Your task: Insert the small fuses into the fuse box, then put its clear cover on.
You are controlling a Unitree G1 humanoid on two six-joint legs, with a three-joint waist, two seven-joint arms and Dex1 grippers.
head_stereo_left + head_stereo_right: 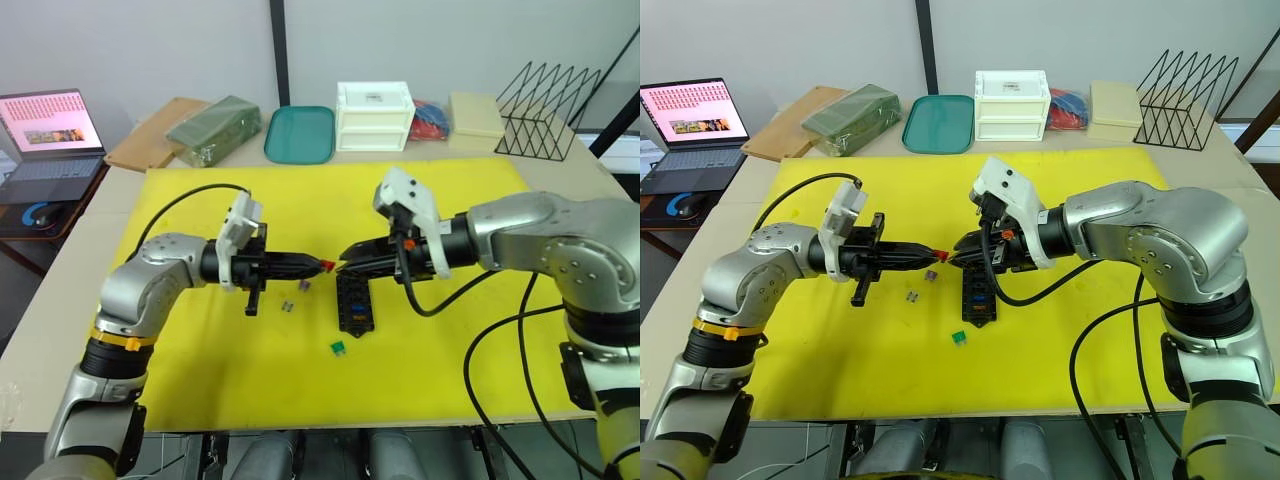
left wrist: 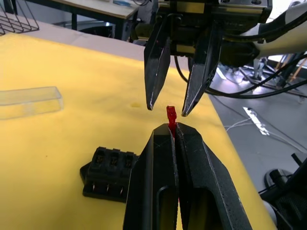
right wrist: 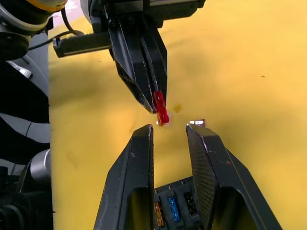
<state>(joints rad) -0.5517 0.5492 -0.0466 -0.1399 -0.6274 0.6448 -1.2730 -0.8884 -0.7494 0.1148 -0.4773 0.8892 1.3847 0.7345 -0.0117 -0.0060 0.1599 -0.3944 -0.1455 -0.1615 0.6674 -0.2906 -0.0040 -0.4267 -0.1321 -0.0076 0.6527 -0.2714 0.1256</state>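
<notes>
Above the yellow mat's (image 1: 420,380) open middle, the left gripper (image 1: 318,264) pinches the red fuse (image 1: 327,264), apparently just short of the right gripper's (image 1: 347,256) parted jaws; the fuse box (image 1: 354,304) lies below.

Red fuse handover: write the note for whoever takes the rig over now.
Left tool: shut on the red fuse, held above the mat.
Right tool: open, tips facing the fuse, not gripping.
Fuse box: on the yellow mat, some slots filled.
Green fuse and two small fuses loose on the mat.
Clear cover: lying off the box.
Left: remaining fuses, cover.
</notes>
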